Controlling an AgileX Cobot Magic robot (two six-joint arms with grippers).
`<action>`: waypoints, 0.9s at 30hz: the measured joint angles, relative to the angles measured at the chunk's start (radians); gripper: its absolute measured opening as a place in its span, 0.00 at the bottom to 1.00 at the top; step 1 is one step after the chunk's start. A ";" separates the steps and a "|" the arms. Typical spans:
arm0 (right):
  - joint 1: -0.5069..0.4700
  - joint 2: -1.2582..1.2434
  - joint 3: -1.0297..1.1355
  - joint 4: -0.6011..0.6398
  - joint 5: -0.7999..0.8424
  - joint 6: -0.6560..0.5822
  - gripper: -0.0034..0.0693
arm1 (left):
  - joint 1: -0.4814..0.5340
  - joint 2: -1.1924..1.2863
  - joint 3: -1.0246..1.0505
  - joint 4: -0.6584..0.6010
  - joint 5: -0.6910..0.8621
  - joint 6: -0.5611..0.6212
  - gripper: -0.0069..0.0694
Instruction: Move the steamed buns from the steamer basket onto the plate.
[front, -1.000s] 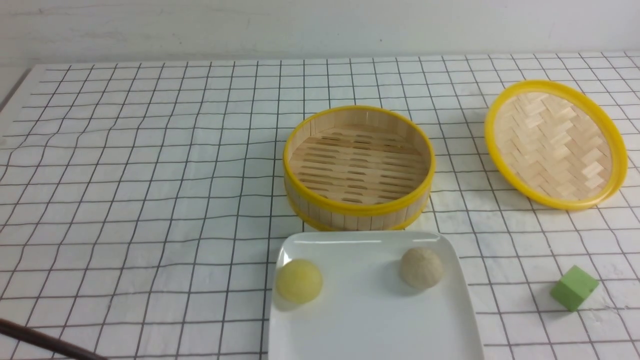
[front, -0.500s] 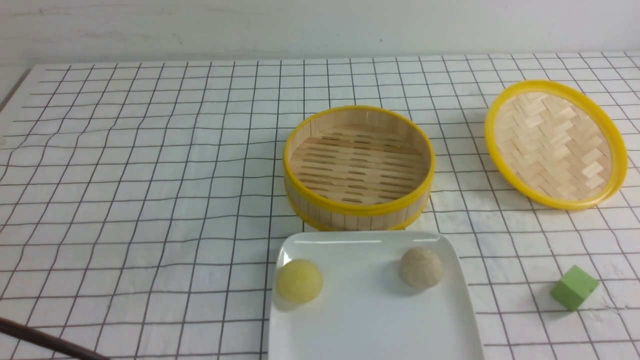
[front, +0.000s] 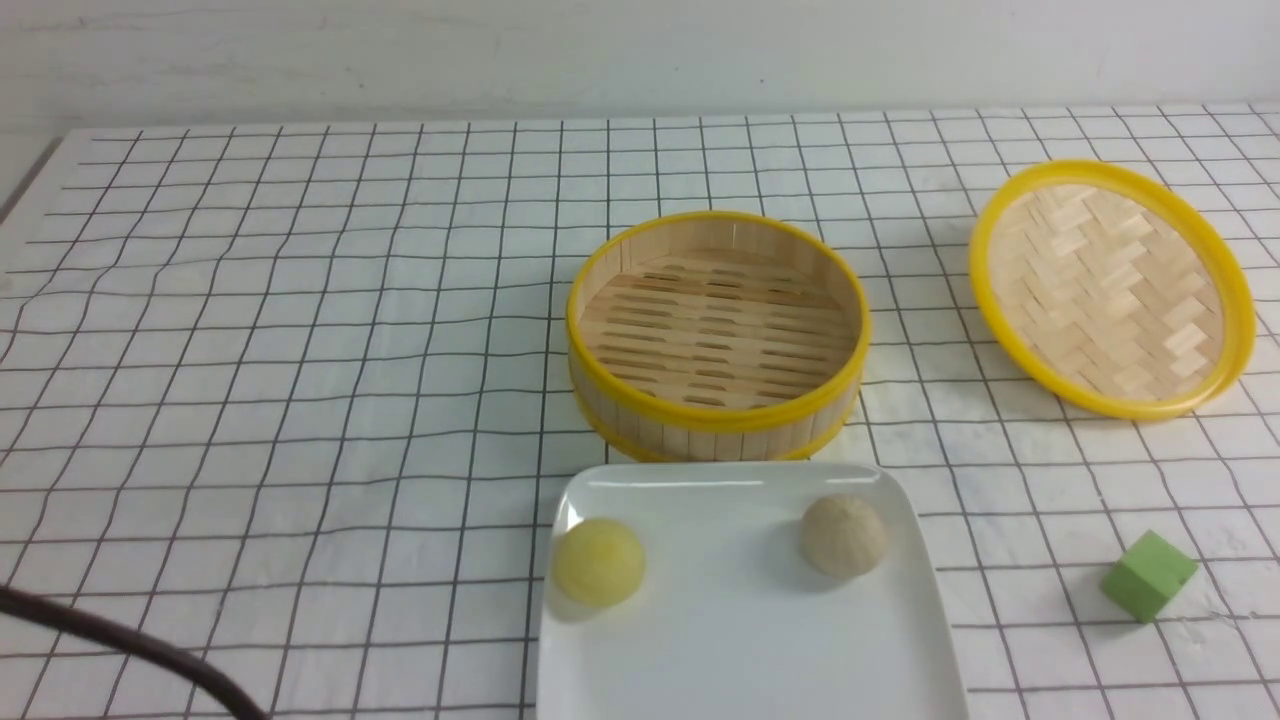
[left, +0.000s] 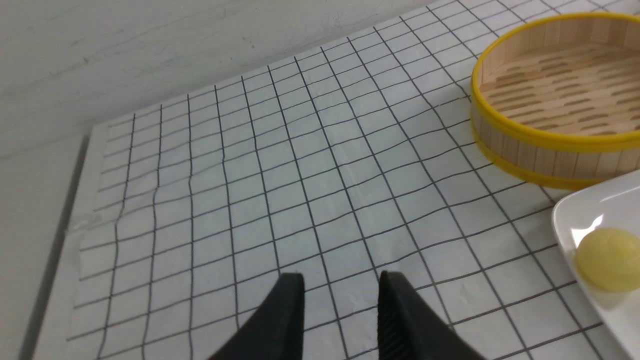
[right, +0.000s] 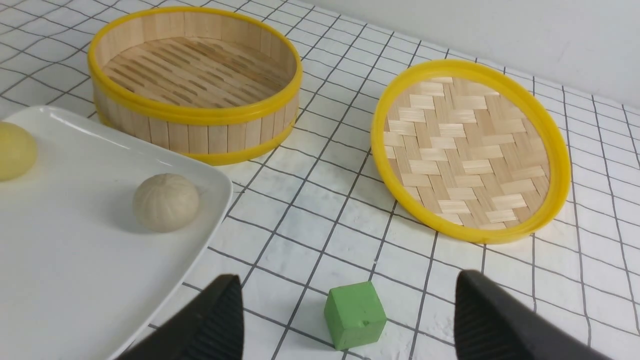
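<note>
The two steamed buns lie on the white plate (front: 740, 640): a pale yellow bun (front: 598, 562) near its left rim and a beige bun (front: 842, 535) towards its right. Behind the plate stands the steamer basket (front: 716, 338), its slatted floor bare. In the left wrist view my left gripper (left: 341, 281) hangs open over bare cloth, left of the plate (left: 600, 210) and the yellow bun (left: 607, 259). My right gripper (right: 350, 284) stands wide open above the cloth, right of the plate (right: 75, 260), with nothing between its fingers. Neither gripper shows in the front view.
The woven yellow-rimmed lid (front: 1110, 288) lies tilted at the right. A green cube (front: 1148, 575) sits right of the plate, and in the right wrist view this cube (right: 355, 314) lies below the open jaws. A dark cable (front: 130, 650) crosses the near left corner.
The dark cable at the near left has shifted up and further into view. Buns, plate, basket and lid have not moved.
</note>
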 joint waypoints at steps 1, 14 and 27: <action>0.000 0.000 0.000 0.000 0.000 0.000 0.80 | 0.002 0.000 0.002 0.000 -0.001 -0.014 0.41; 0.000 0.000 0.000 0.000 0.000 0.000 0.80 | 0.284 -0.031 0.384 -0.048 -0.411 -0.109 0.41; 0.000 0.000 0.000 0.000 0.001 0.000 0.80 | 0.437 -0.330 0.621 -0.116 -0.482 -0.110 0.41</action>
